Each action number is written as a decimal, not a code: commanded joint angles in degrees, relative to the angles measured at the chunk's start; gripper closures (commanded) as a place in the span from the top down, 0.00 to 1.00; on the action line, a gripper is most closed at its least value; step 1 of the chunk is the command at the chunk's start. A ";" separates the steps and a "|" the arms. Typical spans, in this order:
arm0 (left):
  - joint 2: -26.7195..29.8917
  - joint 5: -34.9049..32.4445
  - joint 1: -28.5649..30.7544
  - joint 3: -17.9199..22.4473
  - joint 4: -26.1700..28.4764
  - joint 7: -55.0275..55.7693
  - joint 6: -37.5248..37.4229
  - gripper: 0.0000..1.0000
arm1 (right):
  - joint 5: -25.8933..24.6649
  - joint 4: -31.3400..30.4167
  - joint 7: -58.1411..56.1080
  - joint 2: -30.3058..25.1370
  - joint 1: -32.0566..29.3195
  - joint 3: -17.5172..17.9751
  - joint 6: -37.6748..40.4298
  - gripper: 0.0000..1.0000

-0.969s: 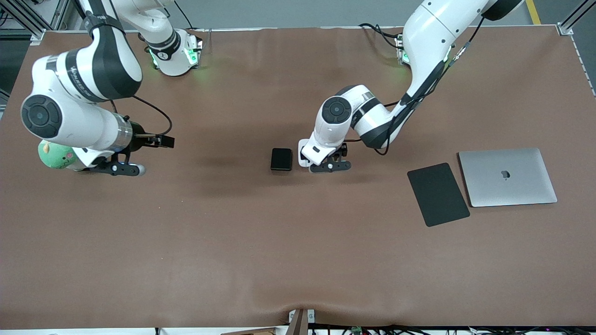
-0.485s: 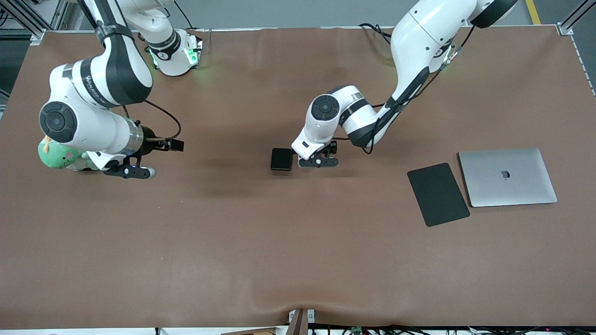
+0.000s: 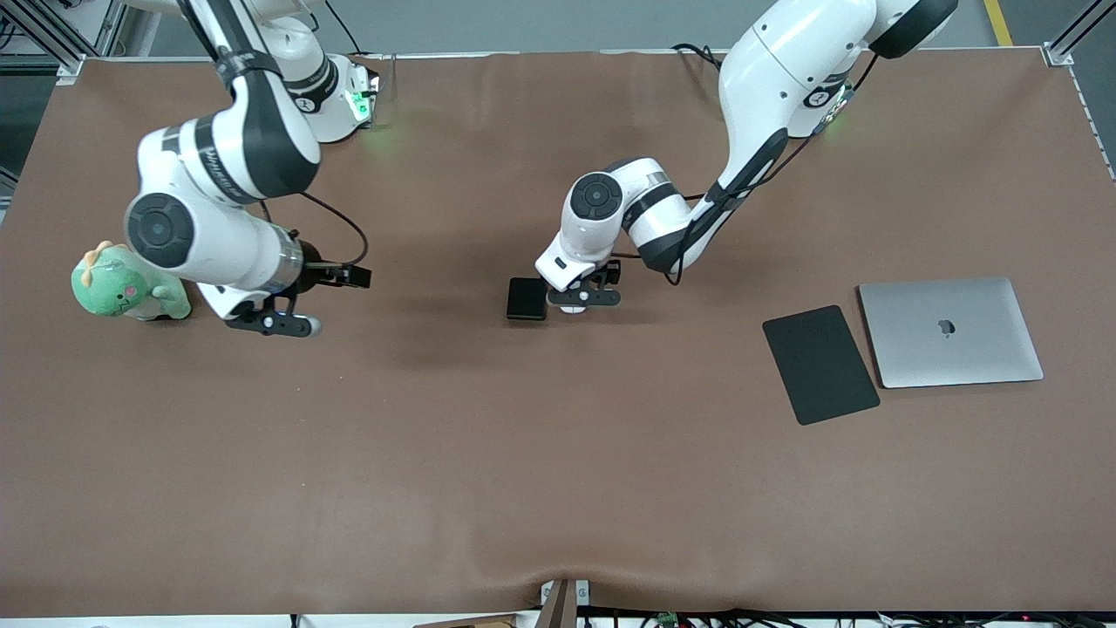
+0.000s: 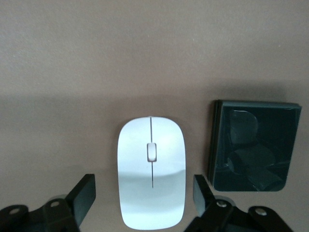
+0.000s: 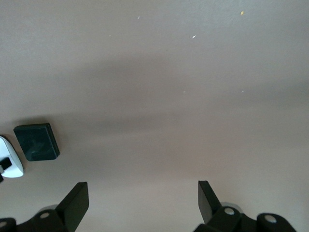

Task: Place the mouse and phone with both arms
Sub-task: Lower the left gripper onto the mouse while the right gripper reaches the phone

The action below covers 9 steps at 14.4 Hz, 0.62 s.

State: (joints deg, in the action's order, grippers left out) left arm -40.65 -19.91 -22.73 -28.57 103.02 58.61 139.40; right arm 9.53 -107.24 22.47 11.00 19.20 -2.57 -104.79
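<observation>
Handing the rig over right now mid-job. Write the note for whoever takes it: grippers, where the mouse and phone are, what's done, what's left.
Left gripper: open, low over the mouse, one finger on each side, not closed.
Right gripper: open, empty, over bare table toward the right arm's end, beside the green plush toy.
Mouse: on the table, hidden under the left gripper in the front view, right beside the phone, with a narrow gap between them.
Phone: flat on the table mid-table, untouched.
Black mouse pad and closed laptop: toward the left arm's end.
Done: neither item lifted.
Left: grasp and place the mouse, then the phone.
</observation>
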 commanded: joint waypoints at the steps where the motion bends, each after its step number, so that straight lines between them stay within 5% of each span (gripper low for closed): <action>1: -1.71 -1.89 -0.91 0.36 -1.16 2.38 1.13 0.88 | 0.67 -0.08 2.85 1.13 2.06 -0.33 -2.07 1.00; 6: -3.12 -2.59 -1.35 0.36 -1.68 2.47 1.13 0.83 | 0.67 -0.16 5.48 2.36 4.62 -0.25 -3.83 1.00; 9: -4.00 -2.94 -1.79 0.36 -2.39 2.91 1.13 0.63 | 0.67 -0.16 7.67 3.94 7.59 -0.25 -6.38 1.00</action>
State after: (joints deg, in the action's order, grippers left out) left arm -42.99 -20.50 -23.54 -28.56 102.49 58.63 139.47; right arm 9.65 -107.33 27.46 13.93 24.57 -2.54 -109.56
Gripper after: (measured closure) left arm 0.269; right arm 0.000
